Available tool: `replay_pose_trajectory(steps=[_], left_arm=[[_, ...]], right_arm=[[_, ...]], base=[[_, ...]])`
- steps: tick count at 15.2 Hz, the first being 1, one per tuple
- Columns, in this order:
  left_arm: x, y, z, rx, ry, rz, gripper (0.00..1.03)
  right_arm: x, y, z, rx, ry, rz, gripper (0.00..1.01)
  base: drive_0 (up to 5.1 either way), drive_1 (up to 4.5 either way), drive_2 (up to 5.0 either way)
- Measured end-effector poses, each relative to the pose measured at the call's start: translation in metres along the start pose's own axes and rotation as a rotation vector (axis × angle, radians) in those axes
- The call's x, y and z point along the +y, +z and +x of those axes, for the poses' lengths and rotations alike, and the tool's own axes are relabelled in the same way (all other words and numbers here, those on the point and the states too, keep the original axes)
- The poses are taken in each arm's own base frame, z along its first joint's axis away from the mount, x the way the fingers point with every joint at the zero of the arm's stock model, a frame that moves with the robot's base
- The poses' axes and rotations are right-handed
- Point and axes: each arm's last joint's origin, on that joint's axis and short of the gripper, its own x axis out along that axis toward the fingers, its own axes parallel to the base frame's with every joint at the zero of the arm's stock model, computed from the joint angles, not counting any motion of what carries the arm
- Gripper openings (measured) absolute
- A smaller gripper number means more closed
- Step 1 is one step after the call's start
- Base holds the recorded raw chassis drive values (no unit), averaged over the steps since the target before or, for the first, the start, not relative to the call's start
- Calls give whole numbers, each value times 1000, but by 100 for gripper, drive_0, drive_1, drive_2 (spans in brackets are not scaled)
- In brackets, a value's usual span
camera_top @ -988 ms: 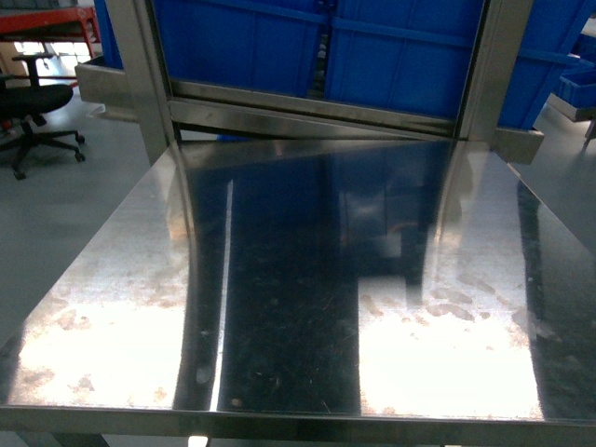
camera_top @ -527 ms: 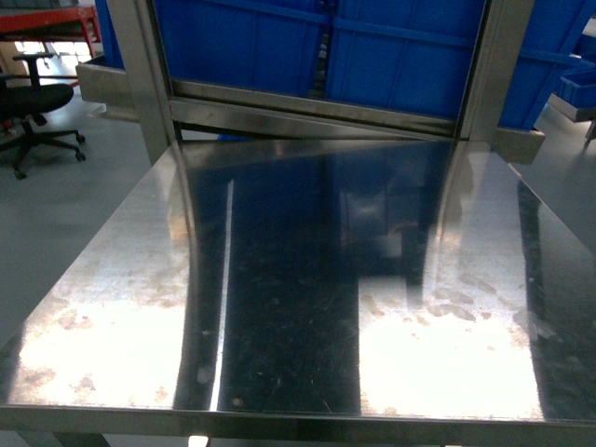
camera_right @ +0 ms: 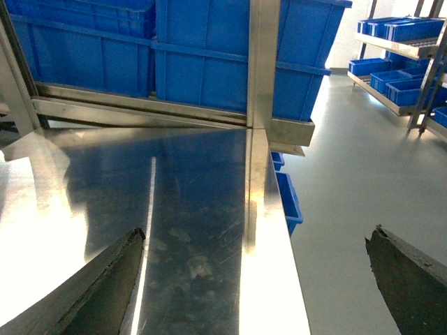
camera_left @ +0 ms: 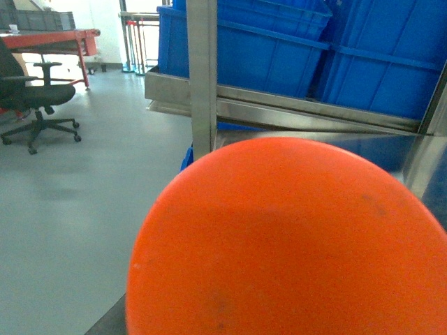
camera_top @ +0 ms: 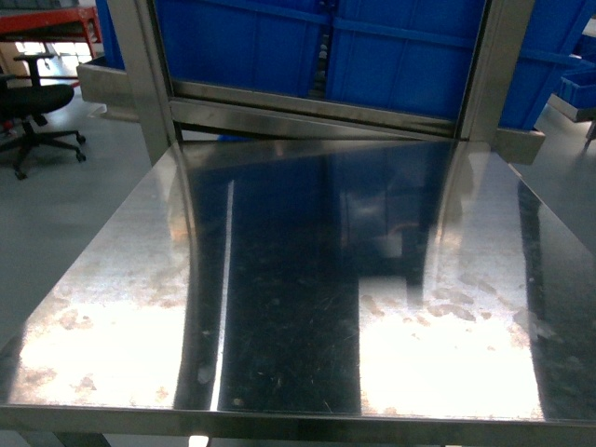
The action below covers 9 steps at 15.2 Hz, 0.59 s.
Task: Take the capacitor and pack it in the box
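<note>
closest in the left wrist view, a large rounded orange object [camera_left: 286, 241] fills the lower frame and hides the left gripper, so i cannot tell how its jaws stand. in the right wrist view, the right gripper [camera_right: 258, 279] has its dark fingers [camera_right: 105, 286] spread wide apart, holding nothing, above the shiny stainless steel table [camera_top: 298, 279]. beyond stand big blue plastic bins [camera_top: 326, 47] behind a steel frame [camera_top: 140, 74]. a black office chair [camera_top: 33, 102] sits far left. no box for packing is in view, but the orange object is most likely the capacitor.

we see a warehouse or factory floor: blue bins [camera_top: 279, 42] on steel racking [camera_top: 140, 74], a steel table [camera_top: 307, 307], grey floor [camera_left: 63, 209], shelving [camera_right: 405, 49].
</note>
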Motion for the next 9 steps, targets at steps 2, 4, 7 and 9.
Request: replay_pose_trajectory(steps=[2, 4, 7, 9], left_arm=[[0, 0, 0, 1, 0, 0, 44], [0, 0, 0, 1, 0, 0, 44], [0, 0, 0, 1, 0, 0, 44], [0, 0, 0, 1, 0, 0, 44]], right_arm=[[0, 0, 0, 0, 0, 0, 98], [0, 0, 0, 0, 0, 0, 98], [0, 0, 0, 0, 0, 0, 98], [0, 0, 0, 0, 0, 0, 98]], base=[[0, 0, 0], [0, 0, 0], [0, 0, 0], [0, 0, 0]])
